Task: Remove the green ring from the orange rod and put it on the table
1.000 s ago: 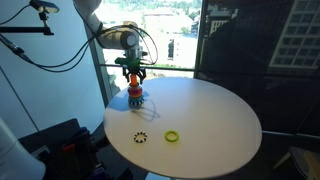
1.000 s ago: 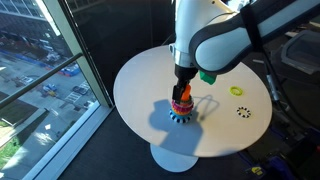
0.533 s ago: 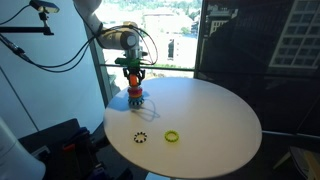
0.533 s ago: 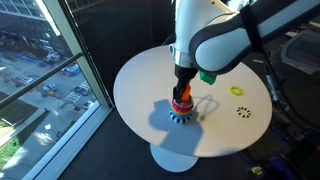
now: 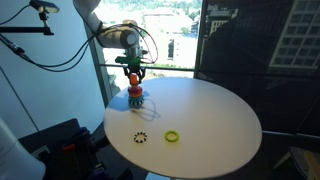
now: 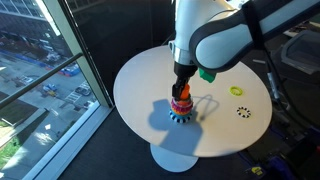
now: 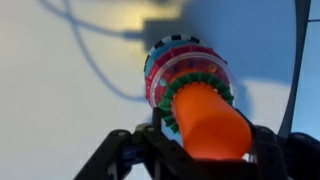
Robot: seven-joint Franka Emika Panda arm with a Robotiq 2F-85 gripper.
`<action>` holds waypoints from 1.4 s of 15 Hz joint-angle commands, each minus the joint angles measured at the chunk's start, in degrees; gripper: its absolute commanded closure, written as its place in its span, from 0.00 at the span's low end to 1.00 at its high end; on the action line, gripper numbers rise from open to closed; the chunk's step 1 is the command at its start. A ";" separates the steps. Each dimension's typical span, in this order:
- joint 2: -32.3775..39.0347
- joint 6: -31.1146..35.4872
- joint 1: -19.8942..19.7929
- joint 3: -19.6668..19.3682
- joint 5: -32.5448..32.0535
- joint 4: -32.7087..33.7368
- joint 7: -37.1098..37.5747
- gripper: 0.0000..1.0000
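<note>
The orange rod [image 7: 205, 120] stands upright near the edge of the white round table [image 5: 210, 115], with a stack of rings around it. The dark green ring [image 7: 172, 100] is the top one, its teeth showing around the rod in the wrist view, above a red ring [image 7: 180, 65]. My gripper [image 7: 208, 130] comes straight down over the stack, a finger on each side of the rod above the green ring, shut against it. In both exterior views the gripper [image 5: 134, 80] [image 6: 182, 88] sits on top of the stack [image 5: 135, 97] [image 6: 181, 108], hiding the green ring.
A yellow-green ring [image 5: 172, 136] [image 6: 237, 90] and a black-and-white toothed ring [image 5: 140, 137] [image 6: 243, 112] lie loose on the table. A window wall runs close behind the table edge next to the stack. Cables hang beside the arm.
The jaws have closed in from wide open around the top of the stack. The arm and the stack have stayed in place.
</note>
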 commanded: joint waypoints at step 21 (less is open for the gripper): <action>-11.32 0.17 -6.28 -3.58 2.67 -3.55 1.18 0.58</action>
